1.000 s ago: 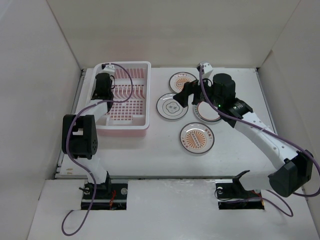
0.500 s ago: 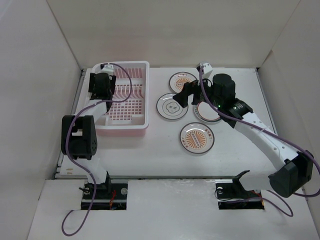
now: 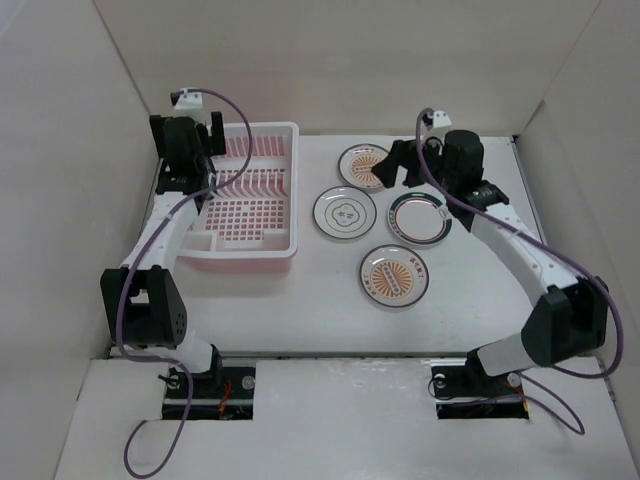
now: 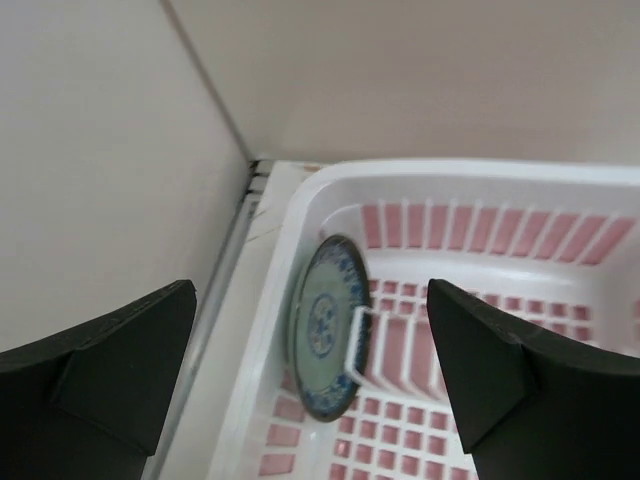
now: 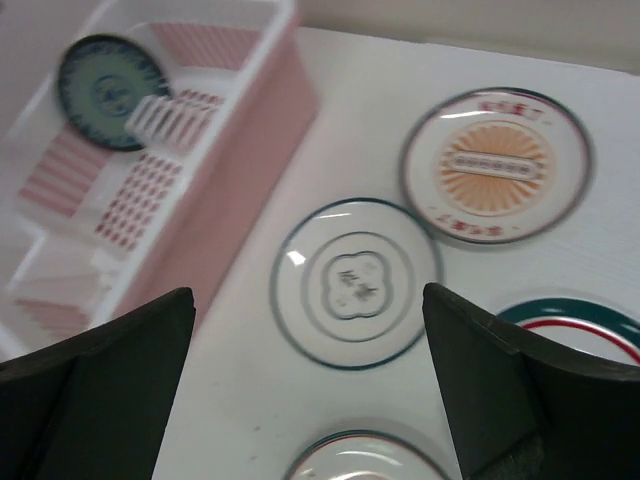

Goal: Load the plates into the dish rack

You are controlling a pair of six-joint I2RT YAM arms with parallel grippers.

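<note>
Jaws gape wide, both empty. Dark green plate (image 4: 322, 330) stands inside the dish rack (image 4: 480, 172); a bump could topple it.

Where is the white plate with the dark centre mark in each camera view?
Top external: the plate lies flat on the table near the middle of the picture, just right of the rack.
Left wrist: not in it.
Right wrist: the plate is at the centre, right of the rack.
Shared landmark: the pink rack, which also fills the left wrist view.
</note>
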